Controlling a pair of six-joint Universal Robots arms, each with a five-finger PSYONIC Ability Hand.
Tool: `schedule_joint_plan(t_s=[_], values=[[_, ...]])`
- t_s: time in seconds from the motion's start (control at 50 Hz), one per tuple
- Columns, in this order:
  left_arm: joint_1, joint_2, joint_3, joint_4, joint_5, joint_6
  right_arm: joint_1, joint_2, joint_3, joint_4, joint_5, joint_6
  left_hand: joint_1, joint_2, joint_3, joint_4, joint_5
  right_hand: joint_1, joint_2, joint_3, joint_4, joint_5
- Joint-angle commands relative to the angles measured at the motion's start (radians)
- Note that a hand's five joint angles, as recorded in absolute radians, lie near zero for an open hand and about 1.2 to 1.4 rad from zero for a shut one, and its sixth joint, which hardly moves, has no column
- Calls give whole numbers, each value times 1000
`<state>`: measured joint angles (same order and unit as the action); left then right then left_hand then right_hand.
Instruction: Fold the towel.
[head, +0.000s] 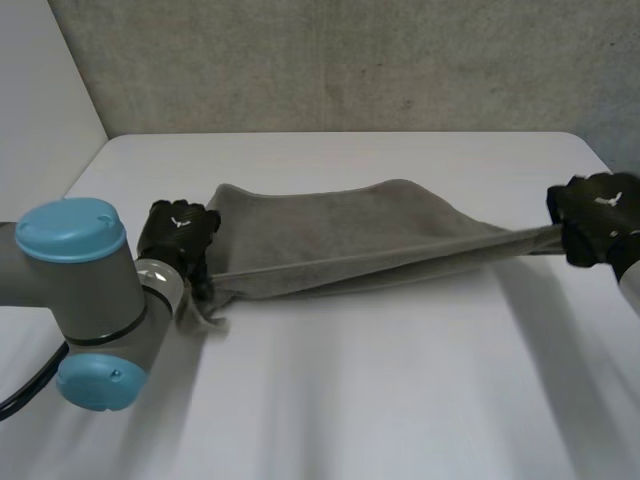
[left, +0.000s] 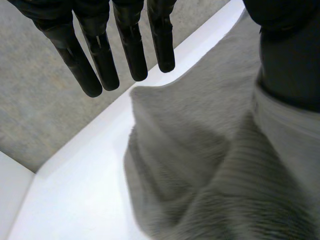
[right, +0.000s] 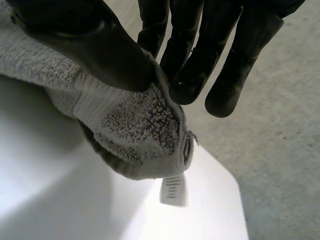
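The grey towel (head: 350, 240) is stretched across the white worktop (head: 350, 400) between the two hands, its near edge pulled taut and its far part lying on the worktop. The left hand (head: 180, 235) has its thumb (left: 287, 60) over the towel's left end, its fingers (left: 102, 60) straight and clear of the cloth. The right hand (head: 598, 215) pinches the right corner between thumb and fingers, a small label (right: 173, 189) dangling below.

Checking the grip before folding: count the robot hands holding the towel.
1. The left hand is open at the towel's left end; the right hand pinches a corner at its right end.
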<state>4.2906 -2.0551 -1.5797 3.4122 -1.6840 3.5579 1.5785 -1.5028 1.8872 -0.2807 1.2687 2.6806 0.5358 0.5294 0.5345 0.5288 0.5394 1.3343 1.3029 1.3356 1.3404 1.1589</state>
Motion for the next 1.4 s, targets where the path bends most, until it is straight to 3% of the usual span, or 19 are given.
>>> schedule_joint_plan(t_s=[0.02,0.14,0.18,0.2,0.22,0.26,0.6,0.7,0.86,0.92,1.04,1.08,1.1,1.14,1.2,1.24,1.3,1.4], values=[[6,59,-14,-2,0,122,-17,-39,-54,72,-38,28,21,27,22,28,-158,62,93,61,56,63],[8,87,-25,-13,-13,168,-14,-40,-102,132,-57,28,327,333,328,334,148,62,93,61,56,63],[9,99,-26,-31,-26,186,-14,-42,-140,158,-58,28,642,648,643,649,464,62,93,61,56,63],[9,99,-26,-31,-26,187,-14,-42,-140,158,-58,28,644,650,645,651,465,62,93,61,56,63],[11,110,-23,-43,-31,193,-12,-45,-160,166,-57,30,818,824,819,825,640,62,93,61,56,63],[11,125,-19,-59,-31,196,-12,-50,-181,173,-55,30,860,866,861,867,682,62,93,61,56,63],[52,411,225,-148,-25,151,-8,-89,-649,489,-54,28,860,867,862,868,682,62,93,61,56,63],[55,383,342,-283,-17,64,-11,-36,-751,600,-69,21,860,867,862,868,682,62,93,61,56,63],[58,83,512,-531,61,-30,84,209,-865,713,-14,-119,860,867,862,868,682,62,93,61,56,63],[58,30,555,-560,60,-28,92,248,-892,713,12,-134,860,867,862,868,682,62,93,61,56,63],[63,-151,869,-617,55,-28,126,389,-1073,638,81,-134,860,867,862,868,682,62,93,61,56,63],[63,-209,1091,-622,56,-43,156,414,-1135,470,104,-133,860,867,862,868,682,62,93,61,56,63],[63,-209,1092,-622,56,-44,156,414,-1136,469,104,-133,860,867,862,868,682,62,93,61,56,63],[63,-235,1298,-616,56,-66,181,403,-1139,231,164,-120,860,867,862,868,682,62,93,61,56,63],[63,-246,1461,-591,58,-138,190,386,-1128,129,189,-117,860,867,862,868,682,62,93,61,56,63],[63,-249,1518,-587,56,-184,198,336,-1094,42,212,-116,860,867,862,868,682,62,93,61,56,63],[54,-257,1558,-605,53,-278,204,319,-1061,41,209,-116,860,867,862,868,682,62,93,61,56,63],[57,-276,1491,-686,52,-341,204,317,-973,78,198,-116,860,867,862,868,682,62,93,61,56,63]])
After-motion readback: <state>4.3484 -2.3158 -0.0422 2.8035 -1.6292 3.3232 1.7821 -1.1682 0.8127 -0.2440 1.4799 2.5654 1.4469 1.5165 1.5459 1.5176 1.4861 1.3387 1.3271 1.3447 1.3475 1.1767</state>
